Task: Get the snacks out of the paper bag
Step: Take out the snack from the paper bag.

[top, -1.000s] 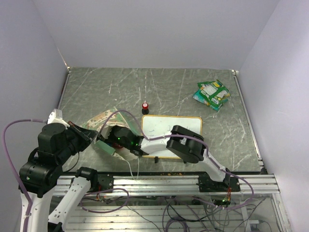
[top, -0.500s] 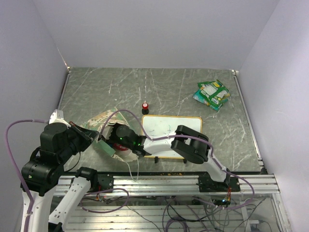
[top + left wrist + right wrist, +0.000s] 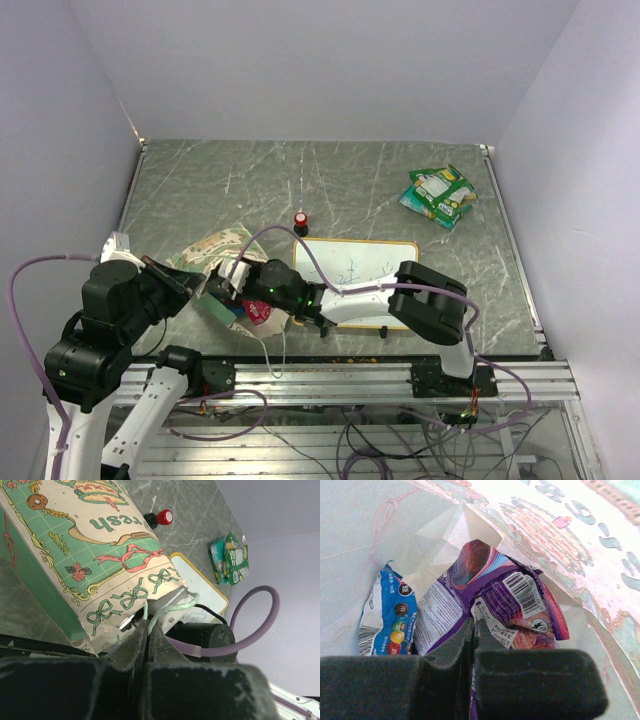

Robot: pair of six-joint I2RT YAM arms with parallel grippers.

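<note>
Partly done: glossy green snack packets (image 3: 440, 196) lie out, well apart from both pincers. Left pincer (image 3: 149, 626) nips the cream-and-mint paper bag (image 3: 75, 545) by its white string handle (image 3: 172, 610). Right pincer (image 3: 474, 626), inside the bag, pinches a crinkly purple-and-white packet (image 3: 505, 595); a blue packet (image 3: 387, 615) just left of it is also left to fetch.

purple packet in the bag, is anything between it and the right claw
Nothing visible. The right claw is inside the paper bag, its shut tips apparently pinching the purple packet at its edge. The blue packet lies beside it, not between.
</note>
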